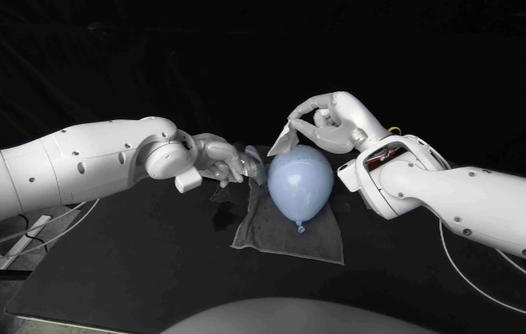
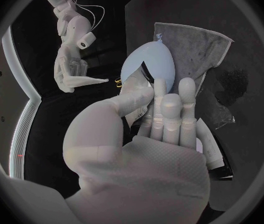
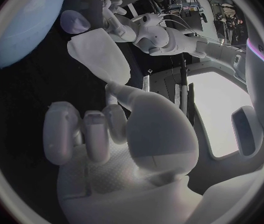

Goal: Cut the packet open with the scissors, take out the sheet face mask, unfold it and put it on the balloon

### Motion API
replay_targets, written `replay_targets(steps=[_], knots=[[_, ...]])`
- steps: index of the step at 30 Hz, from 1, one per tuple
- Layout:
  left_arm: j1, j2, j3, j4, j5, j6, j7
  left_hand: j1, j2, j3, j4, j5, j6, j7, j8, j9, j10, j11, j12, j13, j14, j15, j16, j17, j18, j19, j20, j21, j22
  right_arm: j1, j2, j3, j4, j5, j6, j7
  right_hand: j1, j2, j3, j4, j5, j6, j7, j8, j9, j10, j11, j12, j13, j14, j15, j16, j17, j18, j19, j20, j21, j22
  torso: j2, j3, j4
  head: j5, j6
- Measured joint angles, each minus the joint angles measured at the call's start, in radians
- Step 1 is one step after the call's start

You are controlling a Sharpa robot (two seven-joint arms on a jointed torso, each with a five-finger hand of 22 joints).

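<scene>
Right hand holding the sheet mask over the far end of the balloon.
The right hand pinches one edge of it and the left hand a separate piece of clear film; the balloon lies on a grey cloth at the middle of the table.

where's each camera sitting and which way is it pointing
head view: on the robot's head, looking down at the balloon; left hand and right hand show.
left wrist view: behind the left hand, facing the balloon.
right wrist view: behind the right hand, facing the sheet face mask it pinches.
shared: all show the balloon.
</scene>
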Motion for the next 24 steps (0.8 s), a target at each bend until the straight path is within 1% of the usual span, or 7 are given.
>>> replay_targets(steps=[6, 8, 11, 15, 16, 21, 24], knots=[[0.059, -0.046, -0.002, -0.053, 0.021, 0.203, -0.027, -0.004, 0.004, 0.0, 0.0, 0.0, -0.002, 0.002, 0.0, 0.0, -0.002, 0.002, 0.0, 0.0, -0.005, 0.002, -0.007, -0.017, -0.001, 0.0, 0.0, 0.0, 0.0, 0.013, -0.049, 0.001, 0.032, 0.102, 0.001, 0.034, 0.003, 0.003, 0.002, 0.002, 0.004, -0.001, -0.001, 0.0, 0.0, 0.0, 0.0, 0.0, 0.0, 0.0, 0.0, -0.002, 0.0, 0.0, -0.001, -0.001, 0.0, 0.0, -0.001, 0.0013, -0.0027, 0.015, 0.001], [0.073, -0.062, -0.004, -0.065, 0.024, 0.268, -0.034, -0.005, 0.004, 0.0, 0.0, 0.0, -0.002, 0.002, 0.0, 0.0, -0.002, 0.002, 0.0, 0.0, -0.005, 0.002, -0.007, -0.014, -0.001, -0.002, 0.002, 0.0, 0.0, 0.015, -0.062, 0.001, 0.038, 0.122, 0.002, 0.04, 0.003, 0.003, 0.002, 0.002, 0.004, -0.001, -0.001, 0.0, 0.0, 0.0, 0.0, 0.0, 0.0, 0.0, 0.0, -0.002, 0.0, 0.0, -0.001, -0.001, 0.0, 0.0, -0.002, 0.0024, -0.0028, 0.02, -0.004], [0.094, -0.091, -0.015, -0.085, 0.025, 0.374, -0.05, -0.007, 0.006, 0.0, 0.0, 0.0, -0.002, 0.002, 0.0, 0.0, -0.002, 0.002, 0.0, 0.001, -0.005, 0.002, -0.007, -0.012, -0.001, -0.003, 0.003, 0.0, 0.0, 0.019, -0.079, 0.001, 0.044, 0.147, 0.002, 0.048, 0.004, 0.004, 0.002, 0.002, 0.004, -0.002, -0.002, 0.0, 0.0, 0.0, 0.0, 0.0, -0.001, 0.0, 0.0, -0.004, 0.0, 0.0, -0.001, -0.001, 0.0, -0.001, -0.004, 0.0043, -0.0027, 0.025, -0.011], [0.112, -0.118, -0.041, -0.117, 0.024, 0.494, -0.083, -0.007, 0.006, 0.0, 0.0, 0.0, -0.003, 0.003, 0.0, 0.0, -0.002, 0.002, 0.0, 0.001, -0.005, 0.002, -0.007, -0.012, -0.001, -0.003, 0.003, 0.0, 0.0, 0.021, -0.094, 0.001, 0.048, 0.168, 0.002, 0.054, 0.004, 0.004, 0.002, 0.002, 0.004, -0.003, -0.003, 0.0, 0.0, 0.0, 0.0, 0.0, -0.001, 0.0, 0.0, -0.004, 0.0, 0.0, -0.002, -0.001, 0.0, -0.001, -0.007, 0.0068, -0.0035, 0.04, -0.028], [0.117, -0.128, -0.051, -0.131, 0.021, 0.527, -0.094, -0.007, 0.006, 0.0, 0.0, 0.0, -0.002, 0.002, 0.0, 0.0, -0.002, 0.002, 0.0, 0.001, -0.005, 0.002, -0.007, -0.01, -0.001, -0.003, 0.003, 0.0, 0.0, 0.022, -0.098, 0.001, 0.048, 0.173, 0.002, 0.056, 0.004, 0.004, 0.002, 0.002, 0.004, -0.003, -0.003, 0.0, 0.0, 0.0, 0.0, 0.0, -0.001, 0.0, 0.0, -0.004, 0.0, 0.0, -0.002, -0.001, 0.0, -0.001, -0.008, 0.0075, -0.0038, 0.042, -0.031], [0.128, -0.157, -0.083, -0.188, 0.0, 0.627, -0.135, -0.008, 0.006, 0.0, 0.0, 0.0, 0.002, -0.002, 0.0, 0.0, -0.003, 0.003, 0.0, 0.002, -0.005, 0.002, -0.002, 0.0, -0.001, -0.004, 0.004, 0.0, 0.0, 0.024, -0.107, 0.001, 0.045, 0.187, 0.003, 0.059, 0.004, 0.004, 0.002, 0.002, 0.004, -0.003, -0.003, 0.0, 0.0, 0.0, 0.0, 0.0, 0.0, 0.0, 0.0, -0.003, -0.001, 0.0, -0.002, -0.001, 0.0, -0.001, -0.012, 0.0094, -0.0049, 0.05, -0.047], [0.133, -0.164, -0.104, -0.218, -0.023, 0.673, -0.152, -0.008, 0.006, -0.003, -0.003, 0.0, 0.002, -0.002, 0.0, 0.0, 0.002, -0.002, 0.0, 0.004, 0.003, 0.001, 0.005, 0.01, -0.002, -0.004, 0.004, 0.0, 0.0, 0.024, -0.11, 0.001, 0.042, 0.191, 0.003, 0.06, 0.004, 0.004, 0.002, 0.002, 0.004, -0.004, -0.004, 0.0, 0.0, 0.0, 0.0, 0.0, 0.0, 0.0, 0.0, -0.001, -0.001, 0.0, -0.003, 0.0, 0.0, 0.0, -0.014, 0.01, -0.0059, 0.054, -0.052]])
